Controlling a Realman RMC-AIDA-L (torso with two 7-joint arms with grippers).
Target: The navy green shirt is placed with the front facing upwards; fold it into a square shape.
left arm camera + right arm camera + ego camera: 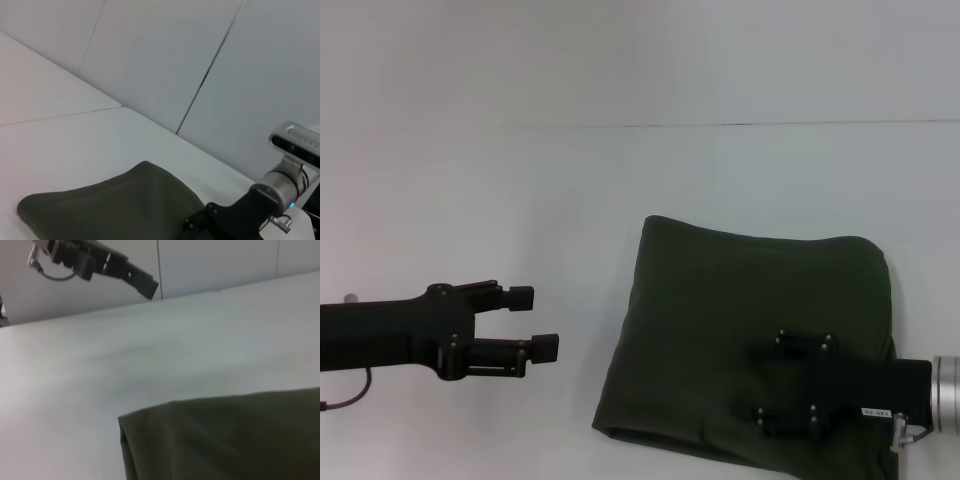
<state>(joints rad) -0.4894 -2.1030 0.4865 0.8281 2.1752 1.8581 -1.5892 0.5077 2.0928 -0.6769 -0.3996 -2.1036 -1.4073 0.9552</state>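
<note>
Right gripper (790, 385) — nearest the robot, reaching in from the right over the near part of the navy green shirt (720, 330); it is released, not clenched. The shirt lies on the white surface (520, 180), right of centre, folded into a compact, roughly square block of dark olive cloth with rounded, layered edges; no lettering or collar shows. Left gripper (545, 320) — to the left, clear of the shirt and above bare surface, fingers parted and holding nothing.
</note>
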